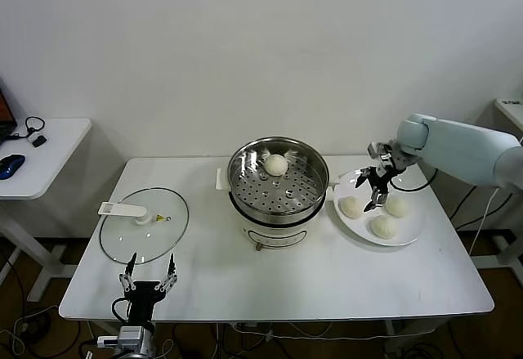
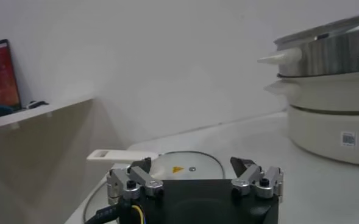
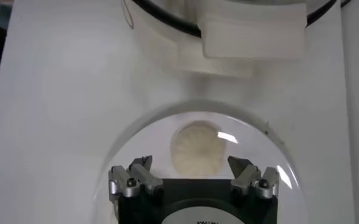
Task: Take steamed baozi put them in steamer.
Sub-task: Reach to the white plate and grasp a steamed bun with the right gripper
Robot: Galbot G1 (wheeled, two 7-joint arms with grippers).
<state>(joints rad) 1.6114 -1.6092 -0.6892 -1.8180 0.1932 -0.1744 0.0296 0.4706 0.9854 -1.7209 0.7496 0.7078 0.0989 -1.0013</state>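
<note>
The right gripper hangs over the white plate with its fingers spread apart and nothing between them. In the right wrist view the same gripper frames one baozi lying on the plate just ahead of its fingertips, without touching it. The buns are round, so none shows a long axis or a pointing direction.

Three baozi sit on the plate: one at its 9 o'clock side, one toward 3 o'clock, one near 6 o'clock. They lie close together but apart. The gripper is above the gap between the first two.

At the plate's 9 o'clock, just beside it on the worktop, stands the steamer, upright on its white cooker base. A fourth baozi rests on the perforated floor, toward the basket's 12 o'clock edge.

The left gripper is parked at the near edge of the worktop, fingers open and empty. Just beyond it, at its 12 o'clock, the glass lid lies flat, its white handle pointing toward 9 o'clock.
</note>
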